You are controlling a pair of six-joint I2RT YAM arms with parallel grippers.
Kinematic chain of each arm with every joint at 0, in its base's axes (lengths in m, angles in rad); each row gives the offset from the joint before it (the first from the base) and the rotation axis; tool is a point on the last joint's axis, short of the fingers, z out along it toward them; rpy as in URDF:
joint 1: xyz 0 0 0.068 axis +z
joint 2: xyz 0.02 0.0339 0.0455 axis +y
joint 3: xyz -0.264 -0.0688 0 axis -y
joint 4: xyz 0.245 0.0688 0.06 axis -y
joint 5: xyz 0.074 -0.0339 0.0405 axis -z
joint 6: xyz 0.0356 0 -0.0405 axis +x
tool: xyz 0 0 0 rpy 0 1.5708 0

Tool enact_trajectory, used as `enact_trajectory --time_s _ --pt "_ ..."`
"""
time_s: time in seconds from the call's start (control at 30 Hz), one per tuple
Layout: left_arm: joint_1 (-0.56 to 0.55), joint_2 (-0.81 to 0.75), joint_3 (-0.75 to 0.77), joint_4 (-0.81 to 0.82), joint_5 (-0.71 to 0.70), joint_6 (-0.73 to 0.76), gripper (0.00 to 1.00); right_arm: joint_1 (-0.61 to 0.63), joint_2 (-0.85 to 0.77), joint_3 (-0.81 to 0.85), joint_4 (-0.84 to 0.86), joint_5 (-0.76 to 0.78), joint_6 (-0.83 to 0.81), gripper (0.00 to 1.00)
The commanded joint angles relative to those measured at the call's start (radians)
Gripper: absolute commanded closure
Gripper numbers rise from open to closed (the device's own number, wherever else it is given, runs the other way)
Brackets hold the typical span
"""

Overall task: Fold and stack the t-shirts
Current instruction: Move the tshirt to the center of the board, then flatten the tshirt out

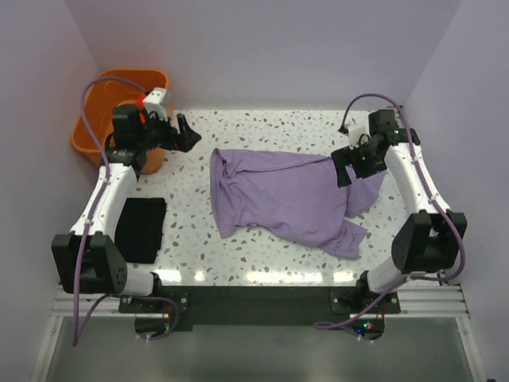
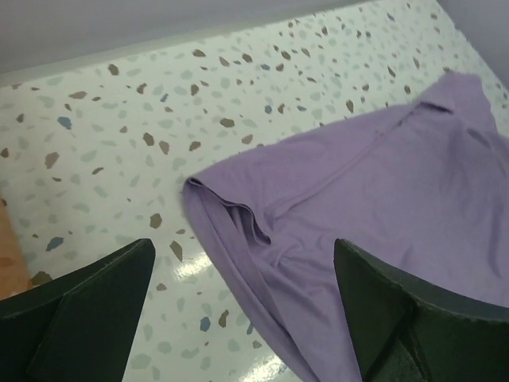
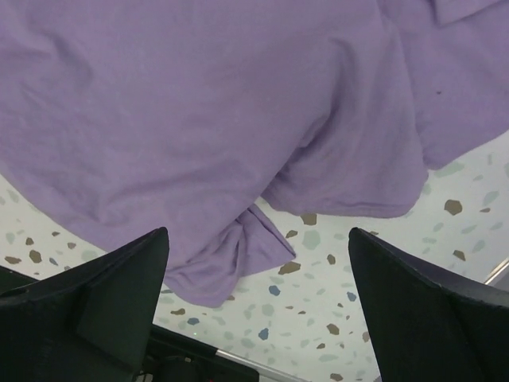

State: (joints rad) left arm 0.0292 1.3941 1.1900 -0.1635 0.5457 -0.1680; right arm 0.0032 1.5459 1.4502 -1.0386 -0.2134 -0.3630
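Note:
The lilac-purple t-shirt (image 1: 286, 199) lies spread and rumpled on the speckled table (image 1: 199, 255), middle to right. It also shows in the left wrist view (image 2: 358, 199) and the right wrist view (image 3: 199, 119). A black t-shirt (image 1: 141, 229) lies folded at the left front. The orange-red shirt shows a little in the basket at the back left. My left gripper (image 1: 188, 135) is open and empty, above the table left of the purple shirt's back corner. My right gripper (image 1: 343, 169) is open and empty, above the shirt's right part; a sleeve (image 3: 231, 255) lies below it.
An orange plastic basket (image 1: 103, 111) stands at the back left corner, just behind the left arm. Lilac walls close in the table at the back and both sides. The table's front edge (image 1: 254, 278) runs just behind the arm bases.

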Motion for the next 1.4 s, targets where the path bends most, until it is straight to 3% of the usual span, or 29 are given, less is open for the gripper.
enact_trajectory --time_s 0.0,0.17,0.27,0.4,0.83,0.9,1.03,1.17,1.2,1.37 --pt "-0.092 0.022 0.048 -0.198 0.020 0.301 0.00 -0.029 0.029 -0.028 -0.032 0.071 -0.025 0.02" --pt "-0.247 0.098 0.014 -0.343 -0.032 0.468 0.13 -0.035 0.095 -0.046 -0.055 0.130 -0.030 0.08" --pt "-0.279 0.143 -0.009 -0.355 -0.055 0.478 0.18 -0.060 0.118 -0.082 -0.012 0.180 -0.021 0.11" --pt "-0.321 0.201 -0.023 -0.373 -0.075 0.489 0.29 -0.106 0.197 -0.073 0.023 0.210 0.005 0.23" --pt "-0.500 0.264 -0.190 -0.338 -0.297 0.459 0.25 -0.118 0.404 -0.070 0.147 0.302 0.067 0.37" --pt "-0.506 0.284 -0.207 -0.337 -0.343 0.456 0.38 -0.118 0.422 -0.073 0.167 0.304 0.067 0.42" --pt "-0.505 0.327 -0.240 -0.349 -0.438 0.478 0.52 -0.118 0.463 -0.062 0.202 0.347 0.052 0.54" --pt "-0.488 0.335 -0.291 -0.361 -0.530 0.525 0.69 -0.120 0.493 -0.013 0.216 0.408 -0.007 0.78" --pt "-0.468 0.330 -0.311 -0.366 -0.543 0.535 0.72 -0.118 0.491 -0.001 0.222 0.419 -0.017 0.83" --pt "-0.361 0.298 -0.345 -0.393 -0.596 0.617 0.80 -0.120 0.516 0.140 0.216 0.459 -0.085 0.92"
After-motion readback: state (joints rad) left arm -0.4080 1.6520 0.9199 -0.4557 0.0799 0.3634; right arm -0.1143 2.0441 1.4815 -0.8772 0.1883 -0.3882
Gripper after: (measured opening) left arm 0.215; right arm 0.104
